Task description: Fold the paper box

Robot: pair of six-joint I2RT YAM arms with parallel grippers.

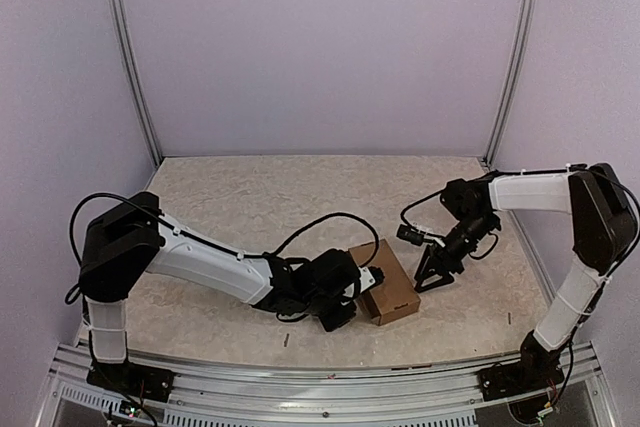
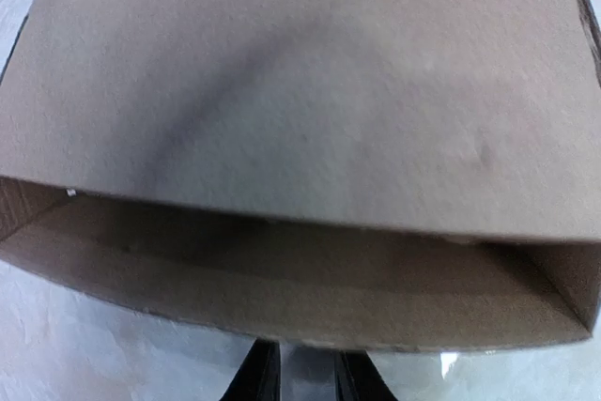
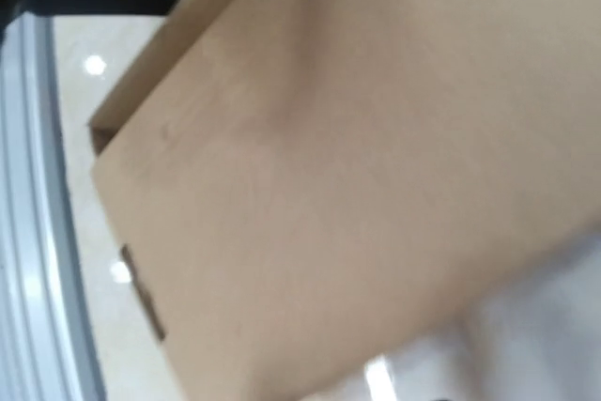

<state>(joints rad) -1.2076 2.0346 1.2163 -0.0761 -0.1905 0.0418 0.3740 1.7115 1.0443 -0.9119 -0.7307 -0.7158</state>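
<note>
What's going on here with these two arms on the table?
Two robot arms are folding a paper box on the table. It looks mostly formed, with one side open. The left gripper is at that open side, but whether it grips the edge is unclear. The right gripper hovers open, close beside the box.

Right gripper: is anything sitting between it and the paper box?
Nothing visible. The right gripper is just to the right of the paper box, its jaws spread, with only a narrow strip of bare table between them.
</note>
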